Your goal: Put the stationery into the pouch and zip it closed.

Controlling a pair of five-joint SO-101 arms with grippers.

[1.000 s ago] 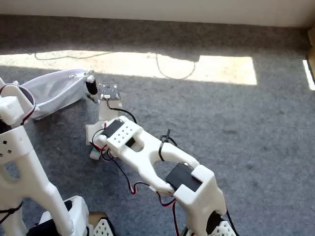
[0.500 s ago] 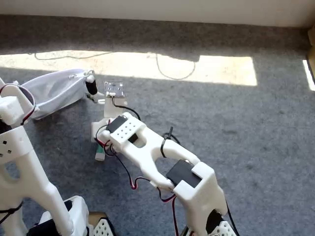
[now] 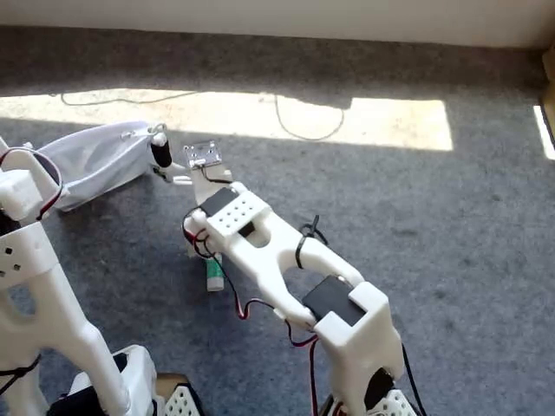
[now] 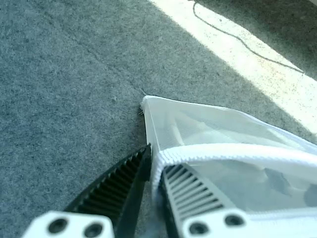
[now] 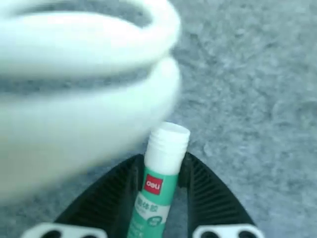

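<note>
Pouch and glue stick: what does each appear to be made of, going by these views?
Pouch: probably thin white mesh or sheer fabric, matte; shapes show faintly through it, and its edge carries a ribbed woven band. Glue stick: likely hard plastic, smooth and slightly glossy, with a ridged white end and a green printed label.

Grey speckled flat carpet [image 3: 451, 234], with a pale yellow sunlit band [image 3: 390, 121] beyond the pouch. Translucent white mesh fabric pouch [image 4: 223, 148] has a solid white woven edge. Cylindrical plastic glue stick [image 5: 161, 183]: white end, green-and-white label, small red patch. Left gripper [image 4: 154, 161] and right gripper [image 5: 163, 158]: black ribbed fingers [image 4: 114, 183], white bases.
</note>
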